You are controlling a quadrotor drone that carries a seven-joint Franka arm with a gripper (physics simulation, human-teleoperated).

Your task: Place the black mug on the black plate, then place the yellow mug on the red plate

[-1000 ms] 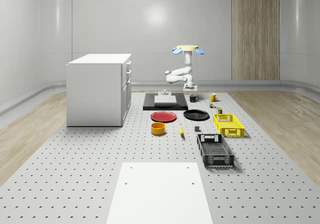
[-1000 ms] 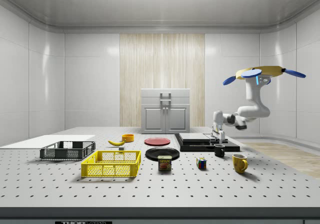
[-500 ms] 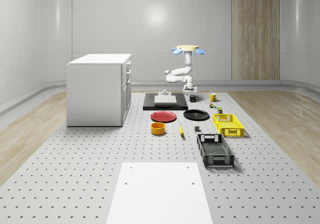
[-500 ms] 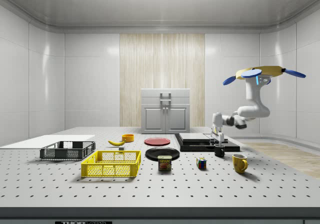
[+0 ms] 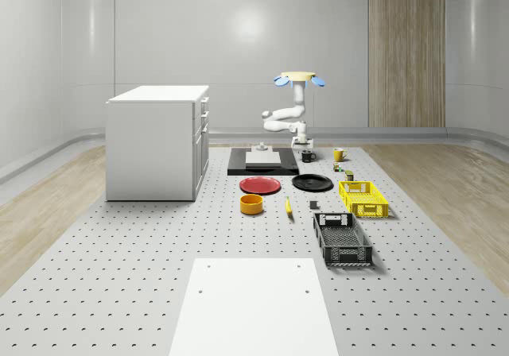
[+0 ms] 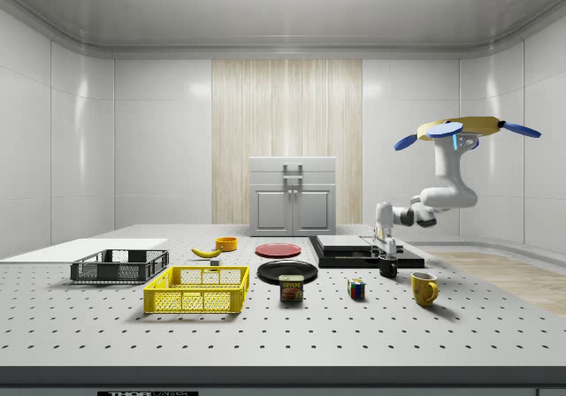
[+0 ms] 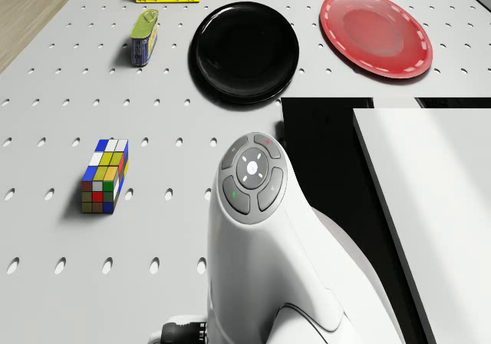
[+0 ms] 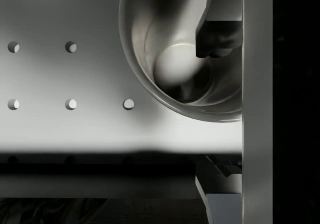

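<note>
White cabinet (image 5: 157, 141), yellow crate (image 5: 363, 198), black crate (image 5: 342, 239), orange bowl (image 5: 251, 204), banana (image 5: 288, 207).

Perforated table (image 5: 119, 276) carries cabinet (image 5: 157, 143), red plate (image 5: 261, 185), black plate (image 5: 312, 183), crates, mugs.

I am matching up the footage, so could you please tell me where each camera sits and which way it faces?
Whole-scene view: high at the table's near end, facing the far wall; drone hovers over the black mug.
Side view: at the table's side, facing the cabinet; pincer at the mug.
Drone view: on the drone, looking down; arm, black plate, red plate.
Wrist view: looking down into the mug; one finger inside.
Whole-scene and side views share the yellow mug.
</note>
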